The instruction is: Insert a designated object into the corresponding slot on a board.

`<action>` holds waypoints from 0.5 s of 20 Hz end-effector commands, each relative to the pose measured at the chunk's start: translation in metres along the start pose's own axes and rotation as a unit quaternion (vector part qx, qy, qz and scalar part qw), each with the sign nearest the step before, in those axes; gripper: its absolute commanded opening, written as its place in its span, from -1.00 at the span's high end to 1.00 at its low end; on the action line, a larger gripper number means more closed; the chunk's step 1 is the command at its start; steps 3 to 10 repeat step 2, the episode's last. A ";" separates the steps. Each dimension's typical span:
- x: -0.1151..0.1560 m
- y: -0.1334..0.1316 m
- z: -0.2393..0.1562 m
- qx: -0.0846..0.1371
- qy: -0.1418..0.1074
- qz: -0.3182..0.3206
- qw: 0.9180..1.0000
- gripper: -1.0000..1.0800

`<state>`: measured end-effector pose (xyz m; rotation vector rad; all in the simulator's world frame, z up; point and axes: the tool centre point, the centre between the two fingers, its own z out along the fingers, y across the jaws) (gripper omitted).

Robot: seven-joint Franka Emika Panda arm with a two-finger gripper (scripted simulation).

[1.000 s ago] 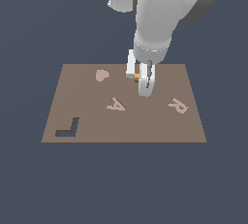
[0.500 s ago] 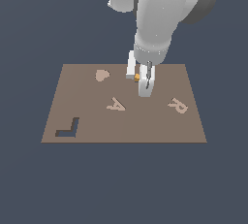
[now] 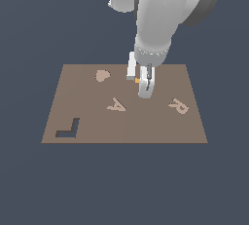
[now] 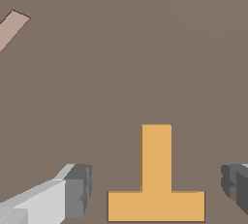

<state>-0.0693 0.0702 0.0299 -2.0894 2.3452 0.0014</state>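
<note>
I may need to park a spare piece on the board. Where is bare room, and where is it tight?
On the board, bare patches lie between the dark L-shaped cut-out and the tan A, and between the A and the tan R. It is crowded near the far edge, where the gripper straddles the orange T, beside the tan heart.

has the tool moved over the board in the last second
No. In the exterior view the tool sits at the same spot relative to the tan A and heart on the board.
</note>
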 end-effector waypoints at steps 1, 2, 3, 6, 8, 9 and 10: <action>0.000 0.000 0.000 0.000 0.000 0.000 1.000 -0.92; 0.000 0.000 0.000 0.000 0.000 0.000 1.000 -0.92; 0.000 0.000 0.000 0.000 0.000 0.000 1.000 -0.92; 0.000 0.000 0.000 0.000 0.000 0.000 1.000 -0.92; 0.000 0.000 0.000 0.000 0.000 0.000 1.000 -0.92; 0.000 0.000 0.000 0.000 0.000 0.000 1.000 -0.92; 0.000 0.000 0.000 0.000 0.000 0.000 1.000 -0.92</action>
